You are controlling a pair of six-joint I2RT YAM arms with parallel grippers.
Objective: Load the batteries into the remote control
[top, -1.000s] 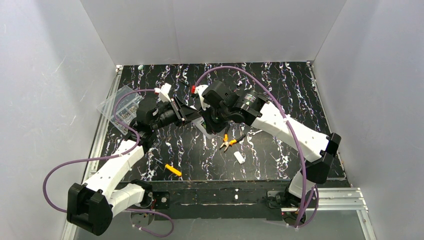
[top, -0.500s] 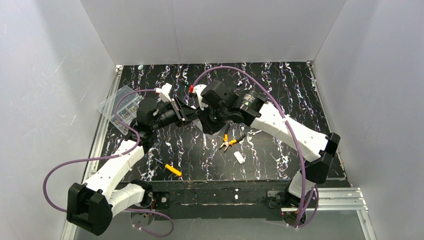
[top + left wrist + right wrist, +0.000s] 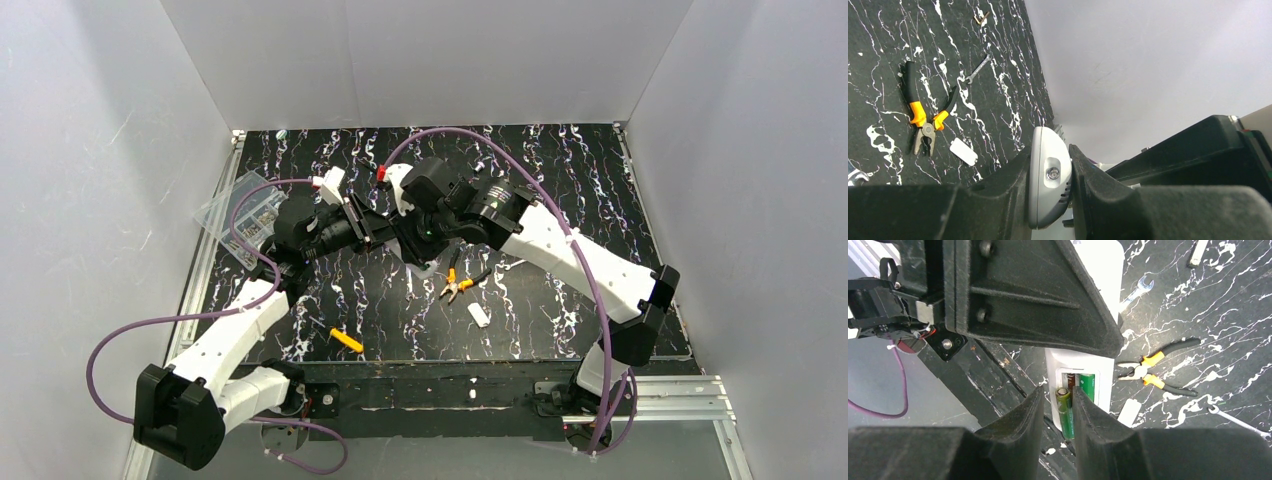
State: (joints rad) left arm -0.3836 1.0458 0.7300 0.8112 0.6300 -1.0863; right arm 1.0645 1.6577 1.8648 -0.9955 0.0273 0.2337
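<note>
The left gripper [image 3: 1050,165] clamps the white oblong plastic remote control [image 3: 1104,390]. One slim green battery appears seated, the other sits tilted with one end sticking up, and the right gripper [image 3: 1058,397] stands released around it. The loose white cover [image 3: 1129,412] seemingly remains off.

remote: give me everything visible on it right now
The remote is a white plastic oblong with rounded corners, held above the table, clamped by the left gripper, back facing the right wrist camera. Its battery bay is open, showing a spring and two green batteries; one lies between the fingers of the right gripper. One end has a small round emitter. Front not visible.
</note>
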